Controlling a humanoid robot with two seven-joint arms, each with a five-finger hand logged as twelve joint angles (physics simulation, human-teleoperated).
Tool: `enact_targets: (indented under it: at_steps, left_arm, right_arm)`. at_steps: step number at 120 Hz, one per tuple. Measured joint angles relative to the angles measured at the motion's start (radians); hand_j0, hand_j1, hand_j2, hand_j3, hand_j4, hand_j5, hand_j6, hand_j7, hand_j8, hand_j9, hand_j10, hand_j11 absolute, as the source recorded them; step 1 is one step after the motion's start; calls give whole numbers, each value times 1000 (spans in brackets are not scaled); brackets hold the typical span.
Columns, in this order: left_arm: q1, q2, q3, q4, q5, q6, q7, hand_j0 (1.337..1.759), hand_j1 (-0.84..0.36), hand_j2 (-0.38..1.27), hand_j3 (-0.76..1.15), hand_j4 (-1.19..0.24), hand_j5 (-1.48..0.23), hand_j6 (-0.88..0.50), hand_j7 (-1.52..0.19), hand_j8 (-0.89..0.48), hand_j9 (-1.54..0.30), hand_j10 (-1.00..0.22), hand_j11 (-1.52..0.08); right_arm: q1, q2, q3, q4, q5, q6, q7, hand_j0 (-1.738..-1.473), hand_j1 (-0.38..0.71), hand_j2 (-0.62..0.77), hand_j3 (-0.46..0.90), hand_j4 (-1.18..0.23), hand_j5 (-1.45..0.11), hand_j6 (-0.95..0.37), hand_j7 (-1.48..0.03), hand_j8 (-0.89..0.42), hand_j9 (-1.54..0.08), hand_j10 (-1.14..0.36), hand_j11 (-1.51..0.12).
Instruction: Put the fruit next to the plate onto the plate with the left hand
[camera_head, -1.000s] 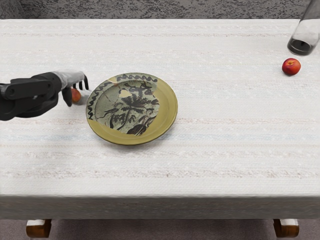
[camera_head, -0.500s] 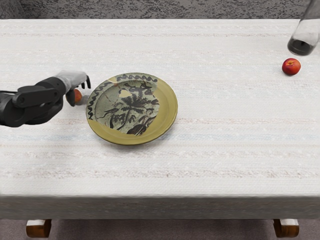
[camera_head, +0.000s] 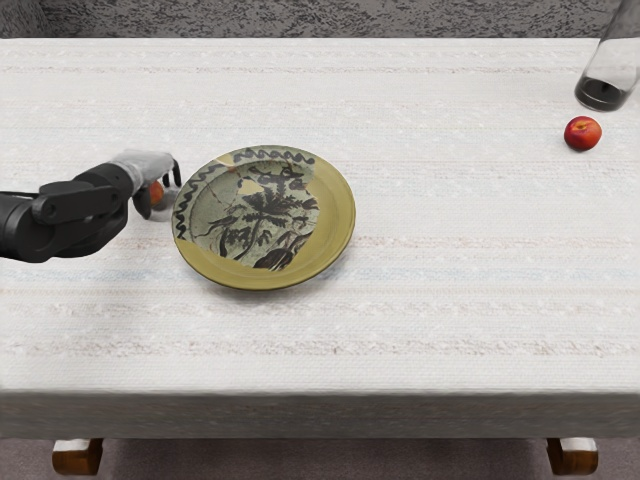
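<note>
Grasp stage, looks like: fruit (camera_head: 157, 189) between fingers of still-open left robot hand (camera_head: 146, 172), just beside plate (camera_head: 340, 215) rim, low over tabletop (camera_head: 450, 300). Can't tell if lifted yet. Next up: grip it, raise clear of rim, swing over, release near middle.

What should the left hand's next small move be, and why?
Probably close the fingers around the small red-orange fruit, to grip it. The left hand has its fingers still open around it, just left of the yellow-green patterned round plate, and it sits low by the table.
</note>
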Motion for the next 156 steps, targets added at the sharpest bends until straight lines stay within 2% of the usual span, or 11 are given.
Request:
enact_targets:
  at_steps: [6, 9, 14, 31, 40, 44, 63, 87, 94, 119, 156]
  left_arm:
    - [1, 0, 0, 4, -2, 0, -1, 1649, -214, 11, 265, -467, -601, -467, -600, -468, -600, -467, -600]
    - [7, 0, -1, 8, -2, 1, -2, 1645, -236, -72, 464, -473, -601, -466, -602, -472, -602, -472, -602]
    - [9, 1, -1, 13, -2, 1, -5, 1628, -252, -62, 506, -487, -619, -473, -612, -486, -621, -485, -622]
    - [14, 4, -1, 28, 1, 0, -16, 1620, -310, 46, 450, -567, -729, -513, -730, -466, -736, -562, -737]
    - [16, 5, 1, 34, 3, -1, -19, 1609, -330, 49, 466, -610, -803, -451, -811, -414, -808, -607, -810]
    - [21, 3, 2, 37, 4, -1, -20, 1602, -365, 4, 636, -638, -845, -405, -856, -382, -854, -584, -860]
    - [33, 2, 4, 44, 10, -1, -24, 1592, -436, -110, 967, -763, -994, -200, -1106, -235, -1041, -509, -1068]
    - [34, 12, 3, 32, 11, -2, -25, 1583, -476, -130, 1006, -832, -1078, -117, -1151, -145, -1148, -449, -1188]
    - [31, 23, 1, 23, 11, -3, -25, 1551, -463, -129, 902, -836, -1090, -133, -1104, -138, -1165, -492, -1203]
    - [-40, 156, 1, -77, 1, -18, -25, 1608, -362, 147, 331, -828, -1144, -308, -1158, -288, -1193, -677, -1210]
    - [-202, 306, -17, -280, -74, -236, -24, 1631, -415, 349, 73, -808, -1246, -256, -1210, -272, -1212, -752, -1232]
  right_arm:
    - [0, 0, 0, 0, 0, 0, 0, -1658, -310, -7, 0, -33, -43, -33, -43, -33, -43, -33, -43]
    - [0, 0, 0, 0, 0, 0, 0, -1658, -310, -7, 0, -33, -43, -33, -43, -33, -43, -33, -43]
    - [0, 0, 0, 0, 0, 0, 0, -1658, -310, -7, 0, -33, -43, -33, -43, -33, -43, -33, -43]
    - [0, 0, 0, 0, 0, 0, 0, -1658, -310, -7, 0, -33, -43, -33, -43, -33, -43, -33, -43]
    - [0, 0, 0, 0, 0, 0, 0, -1658, -310, -7, 0, -33, -43, -33, -43, -33, -43, -33, -43]
    - [0, 0, 0, 0, 0, 0, 0, -1658, -310, -7, 0, -33, -43, -33, -43, -33, -43, -33, -43]
    - [0, 0, 0, 0, 0, 0, 0, -1658, -310, -7, 0, -33, -43, -33, -43, -33, -43, -33, -43]
    - [0, 0, 0, 0, 0, 0, 0, -1658, -310, -7, 0, -33, -43, -33, -43, -33, -43, -33, -43]
    - [0, 0, 0, 0, 0, 0, 0, -1658, -310, -7, 0, -33, -43, -33, -43, -33, -43, -33, -43]
    - [0, 0, 0, 0, 0, 0, 0, -1658, -310, -7, 0, -33, -43, -33, -43, -33, -43, -33, -43]
    - [0, 0, 0, 0, 0, 0, 0, -1658, -310, -7, 0, -33, -43, -33, -43, -33, -43, -33, -43]
